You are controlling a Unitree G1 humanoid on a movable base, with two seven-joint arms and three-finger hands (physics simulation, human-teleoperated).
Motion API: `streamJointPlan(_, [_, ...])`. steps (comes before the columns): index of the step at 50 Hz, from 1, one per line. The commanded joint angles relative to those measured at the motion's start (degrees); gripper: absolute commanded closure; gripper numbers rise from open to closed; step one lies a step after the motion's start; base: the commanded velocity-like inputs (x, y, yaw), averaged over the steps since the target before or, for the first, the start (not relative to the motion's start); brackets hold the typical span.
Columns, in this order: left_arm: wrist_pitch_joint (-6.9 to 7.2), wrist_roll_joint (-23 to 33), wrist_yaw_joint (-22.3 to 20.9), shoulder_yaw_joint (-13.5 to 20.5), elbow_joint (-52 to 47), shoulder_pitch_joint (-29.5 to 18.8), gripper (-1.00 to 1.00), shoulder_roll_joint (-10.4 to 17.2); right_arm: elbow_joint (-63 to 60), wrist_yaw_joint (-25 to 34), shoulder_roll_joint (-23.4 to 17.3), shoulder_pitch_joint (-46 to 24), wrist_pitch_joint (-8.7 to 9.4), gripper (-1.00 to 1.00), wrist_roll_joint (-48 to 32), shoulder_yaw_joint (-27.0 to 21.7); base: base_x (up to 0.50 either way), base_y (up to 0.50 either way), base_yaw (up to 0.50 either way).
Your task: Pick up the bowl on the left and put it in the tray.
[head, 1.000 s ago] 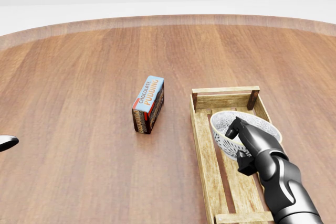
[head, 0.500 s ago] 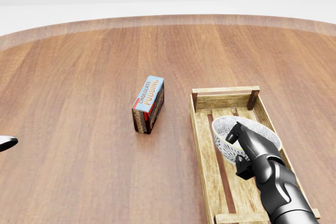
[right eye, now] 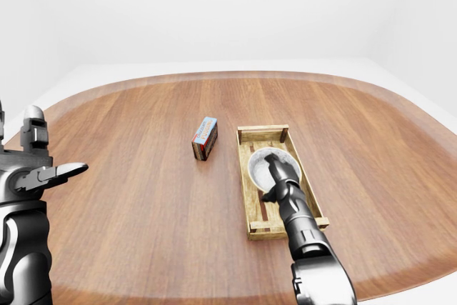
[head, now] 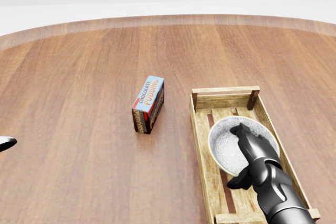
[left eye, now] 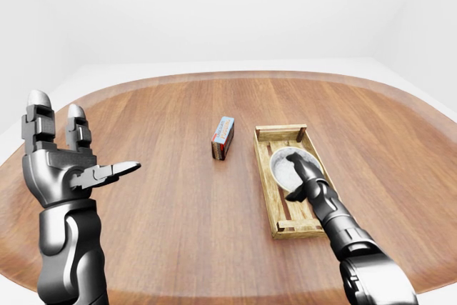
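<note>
The bowl (head: 224, 148) sits level inside the wooden tray (head: 201, 129), which lies right of the table's (head: 79, 103) middle in the head view, with a pudding box (head: 148, 103) just to its left. The right hand (head: 257, 153) lies over the bowl, fingers stretched across its inside and thumb spread outside the rim at the bottom; whether they pinch the rim cannot be told. The left hand (left eye: 64, 169) hangs above the table's left edge, fingers upright and splayed, holding nothing.
</note>
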Motion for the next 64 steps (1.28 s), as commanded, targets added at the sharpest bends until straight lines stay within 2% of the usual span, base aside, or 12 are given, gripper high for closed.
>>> streamJointPlan(1, [0.0, 0.0, 0.0, 0.0, 0.2, 0.0, -1.0, 0.0, 1.9, -0.9, 0.1, 0.2, 0.0, -1.0, -1.5, -0.1, 0.0, 0.0, 0.0])
streamJointPlan(16, [0.0, 0.0, 0.2, -0.3, 0.1, -0.3, -1.0, 0.1, -9.9, 6.8, 0.9, 2.4, 0.0, -1.0, -4.8, 0.4, 0.0, 0.0, 0.0])
streamJointPlan(23, [0.0, 0.1, 0.3, -0.5, 0.0, -0.3, -1.0, 0.0, -27.3, 18.5, 1.7, 5.3, 0.0, -1.0, -12.1, 1.7, 0.0, 0.0, 0.0])
streamJointPlan(28, [0.0, 0.0, 0.2, -0.4, -0.3, -0.2, -1.0, -0.1, -42.1, 31.2, 3.9, 7.7, 0.0, -1.0, -21.6, 3.7, 0.0, 0.0, 0.0])
streamJointPlan(33, [0.0, 0.2, 0.2, -0.6, -0.5, 0.0, -1.0, -0.2, -52.0, 40.0, 7.2, 9.6, 0.0, -1.0, -32.8, 5.1, 0.0, 0.0, 0.0])
streamJointPlan(49, [0.0, -0.5, 0.3, 0.0, -1.6, 0.1, -1.0, -0.1, -74.1, 40.0, 20.8, 9.9, 0.0, -1.0, -57.4, 7.1, 0.0, 0.0, 0.0])
streamJointPlan(54, [0.0, -0.4, 0.1, 0.0, -1.8, 0.3, -1.0, -0.2, -78.6, 40.0, 23.1, 9.0, 0.0, -1.0, -61.6, 6.8, 0.0, 0.0, 0.0])
streamJointPlan(64, [0.0, -0.9, 0.2, 0.5, -2.6, 0.4, -1.0, -0.1, -89.0, 40.0, 27.9, 8.6, 0.0, -1.0, -68.8, 9.9, 0.0, 0.0, 0.0])
